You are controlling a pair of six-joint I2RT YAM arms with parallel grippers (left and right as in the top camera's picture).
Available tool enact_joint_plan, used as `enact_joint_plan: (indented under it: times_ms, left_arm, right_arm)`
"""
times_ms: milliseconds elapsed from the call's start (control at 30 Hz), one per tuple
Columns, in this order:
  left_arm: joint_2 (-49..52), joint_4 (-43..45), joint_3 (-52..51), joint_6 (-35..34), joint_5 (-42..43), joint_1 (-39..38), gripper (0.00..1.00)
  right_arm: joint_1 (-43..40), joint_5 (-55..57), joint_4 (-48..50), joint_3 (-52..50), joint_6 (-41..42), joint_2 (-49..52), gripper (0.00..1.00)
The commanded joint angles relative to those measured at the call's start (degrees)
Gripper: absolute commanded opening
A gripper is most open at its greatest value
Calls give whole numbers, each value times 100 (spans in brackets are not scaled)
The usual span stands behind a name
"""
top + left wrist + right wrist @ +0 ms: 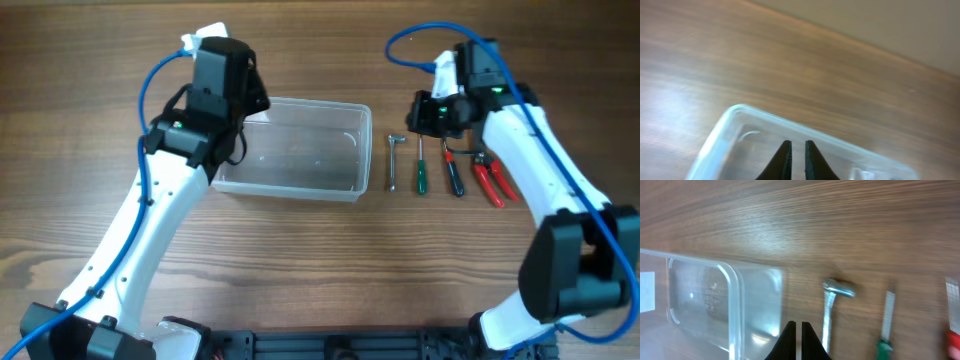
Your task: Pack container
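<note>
The clear plastic container (pixel 300 150) lies in the middle of the table and looks empty. My left gripper (pixel 245 100) hovers over its left end; in the left wrist view the jaws (pixel 797 145) are almost together with nothing between them, above the container's rim (pixel 740 112). My right gripper (pixel 430 115) is above the row of tools to the right of the container. In the right wrist view its jaws (pixel 798 325) are shut and empty, between the container's wall (pixel 735 295) and a silver tool (pixel 830 315).
Right of the container lie a silver tool (pixel 393 160), a green screwdriver (pixel 421 170), a red-and-black screwdriver (pixel 453 172) and red pliers (pixel 492 178). The green screwdriver (pixel 886 325) also shows in the right wrist view. The table is brown wood.
</note>
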Motion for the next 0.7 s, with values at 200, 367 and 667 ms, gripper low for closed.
enact_joint_plan:
  times_ms: [200, 367, 667]
  left_arm:
    - [-59, -538, 70, 140, -170, 431, 16]
    - [-59, -590, 70, 138, -170, 431, 19]
    - [-59, -675, 70, 140, -184, 442, 60]
  right_arm:
    - [525, -754, 841, -50, 188, 802, 5]
    - [669, -848, 1416, -50, 177, 824, 4]
    - [181, -498, 1515, -22, 199, 675, 4]
